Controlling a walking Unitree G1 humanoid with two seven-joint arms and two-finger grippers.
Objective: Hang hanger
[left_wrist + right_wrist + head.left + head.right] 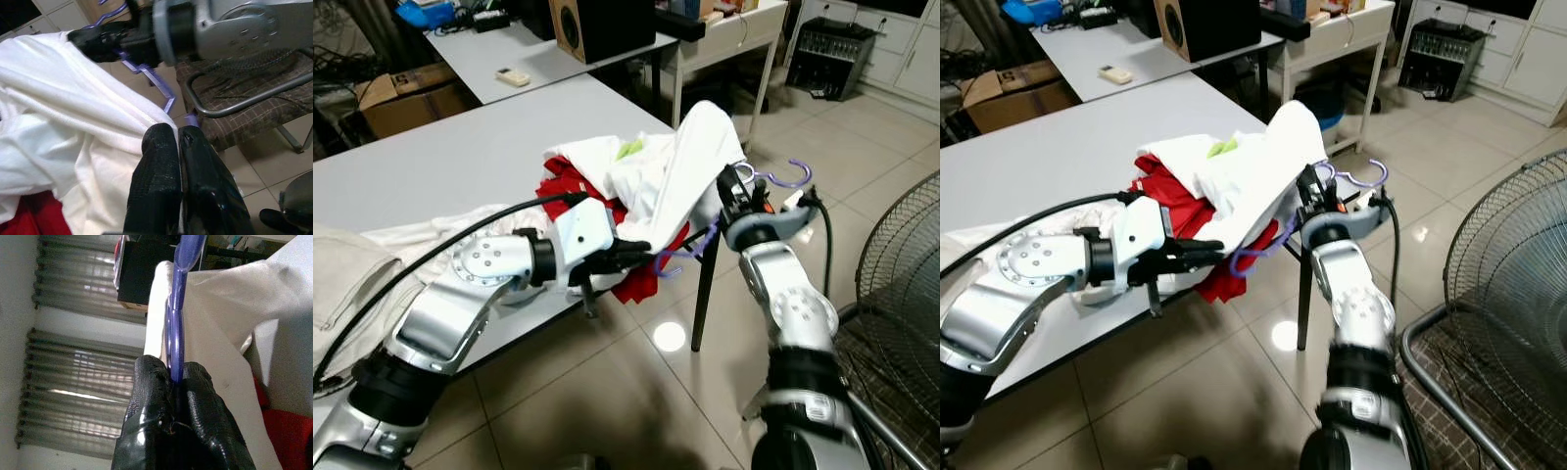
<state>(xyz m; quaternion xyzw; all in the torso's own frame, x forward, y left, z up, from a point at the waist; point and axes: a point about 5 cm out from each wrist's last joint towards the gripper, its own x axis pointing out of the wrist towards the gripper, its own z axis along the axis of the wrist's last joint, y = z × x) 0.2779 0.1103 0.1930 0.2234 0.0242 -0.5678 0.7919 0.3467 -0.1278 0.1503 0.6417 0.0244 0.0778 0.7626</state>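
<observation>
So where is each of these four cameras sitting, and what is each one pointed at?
Left eye view: on the head, looking down at the grey table, both silver arms, the white garment and the purple hanger.
Right eye view: the head's other eye, same scene, with a fan alongside.
Left wrist view: along the left claw, shut on the white garment.
Right wrist view: along the right claw, shut on the purple hanger.
Shared: both wrist views show the garment and hanger.
</observation>
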